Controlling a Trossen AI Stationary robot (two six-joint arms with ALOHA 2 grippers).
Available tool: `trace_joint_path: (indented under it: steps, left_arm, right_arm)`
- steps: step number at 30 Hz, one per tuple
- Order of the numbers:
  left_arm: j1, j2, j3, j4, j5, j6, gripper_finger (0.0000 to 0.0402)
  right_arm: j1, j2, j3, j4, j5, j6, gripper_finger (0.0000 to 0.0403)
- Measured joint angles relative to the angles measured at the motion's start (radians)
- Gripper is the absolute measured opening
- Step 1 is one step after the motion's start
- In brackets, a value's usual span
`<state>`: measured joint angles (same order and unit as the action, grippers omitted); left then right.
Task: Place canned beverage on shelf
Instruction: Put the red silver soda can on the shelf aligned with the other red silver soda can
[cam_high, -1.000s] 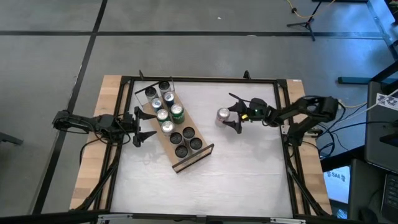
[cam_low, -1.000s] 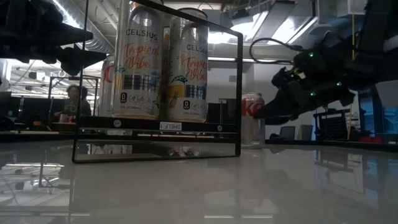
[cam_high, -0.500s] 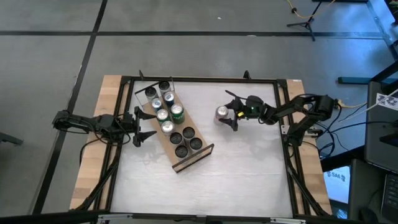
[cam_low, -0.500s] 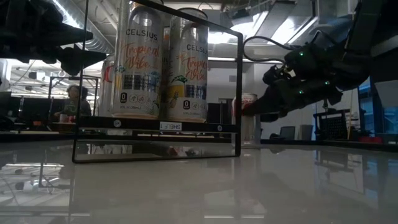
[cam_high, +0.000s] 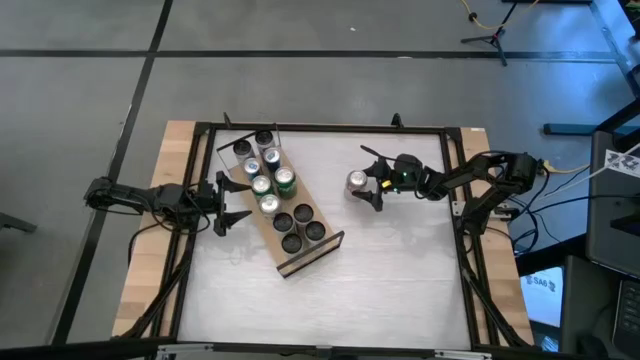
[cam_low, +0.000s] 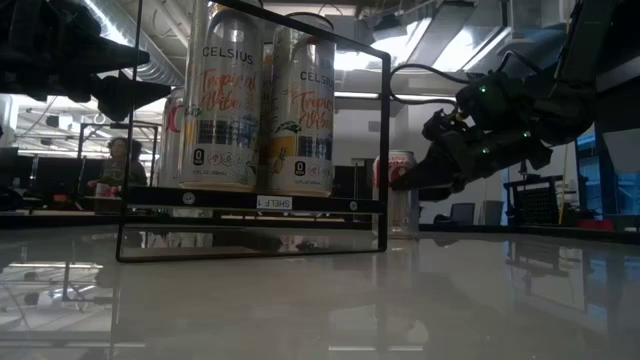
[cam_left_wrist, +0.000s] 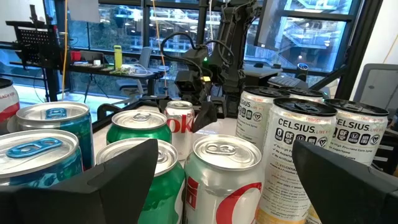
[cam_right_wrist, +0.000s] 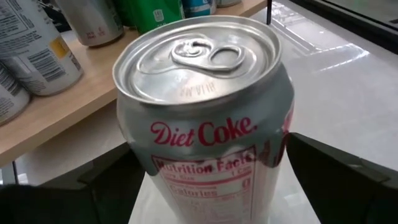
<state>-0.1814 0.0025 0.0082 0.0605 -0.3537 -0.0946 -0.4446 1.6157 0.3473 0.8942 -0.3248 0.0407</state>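
A silver Diet Coke can (cam_high: 357, 181) (cam_right_wrist: 205, 118) stands upright on the white table, right of the shelf (cam_high: 300, 258). The shelf is a light-wood board lying slantwise at centre left, with several cans (cam_high: 264, 176) upright on its far half. My right gripper (cam_high: 369, 180) (cam_low: 408, 182) is open and reaches in from the table's right. One finger stands on each side of the can, and I see no grip on it. My left gripper (cam_high: 238, 200) is open and waits level at the shelf's left side, with the shelf's cans (cam_left_wrist: 217, 174) right in front of it.
A black frame rail (cam_high: 320, 128) runs round the table, with wooden strips outside it. Bare white tabletop (cam_high: 390, 280) lies near the front right. In the low view the shelf's black wire end frame (cam_low: 384, 150) stands just beside the can. A person (cam_low: 118, 160) sits far behind.
My right gripper has barely moved, and its open fingers still flank the Diet Coke can. The can has stayed upright but shifted slightly to the left.
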Motion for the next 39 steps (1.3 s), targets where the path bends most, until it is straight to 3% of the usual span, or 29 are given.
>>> trace_joint_path:
  steps: [11, 26, 33, 39]
  left_arm:
    - [0.0, 0.0, 0.0, 0.0, 0.0, 0.0, 0.0362]
    - [0.0, 0.0, 0.0, 0.0, 0.0, 0.0, 0.0362]
    - [0.0, 0.0, 0.0, 0.0, 0.0, 0.0, 0.0362]
    - [0.0, 0.0, 0.0, 0.0, 0.0, 0.0, 0.0362]
  right_arm:
    - [0.013, 0.0, 0.0, -0.004, 0.02, -0.019, 0.0374]
    - [0.235, 0.0, 0.0, -0.001, 0.484, 0.124, 0.0374]
    - [0.272, 0.0, 0.0, -0.006, 0.612, 0.213, 0.0374]
    - [0.297, 0.0, 0.0, -0.006, 0.66, 0.296, 0.0374]
